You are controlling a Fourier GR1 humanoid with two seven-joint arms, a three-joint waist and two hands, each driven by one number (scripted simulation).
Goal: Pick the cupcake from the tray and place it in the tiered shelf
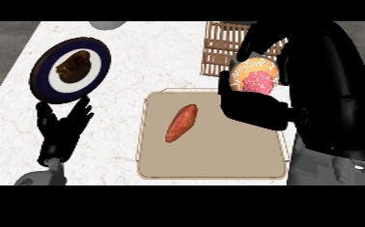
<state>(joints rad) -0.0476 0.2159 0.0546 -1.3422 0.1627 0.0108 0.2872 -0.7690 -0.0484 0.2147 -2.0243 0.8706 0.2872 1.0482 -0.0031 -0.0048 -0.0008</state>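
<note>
At far left our left hand rests with relaxed fingers below a glossy dark-rimmed plate holding something brown, and on the smooth beige tray lies a tapered orange sweet potato. Further right, our right hand curls around the round pink-frosted, sprinkled cupcake, lifted above the tray's right edge just beside the slatted wooden tiered shelf. We judge the soft frosting could smear, or the cupcake catch a slat, since our arm hides much of the shelf.

Pink-frosted, sprinkled cupcake; orange sweet potato; beige tray; navy-rimmed white plate; white marbled counter.
</note>
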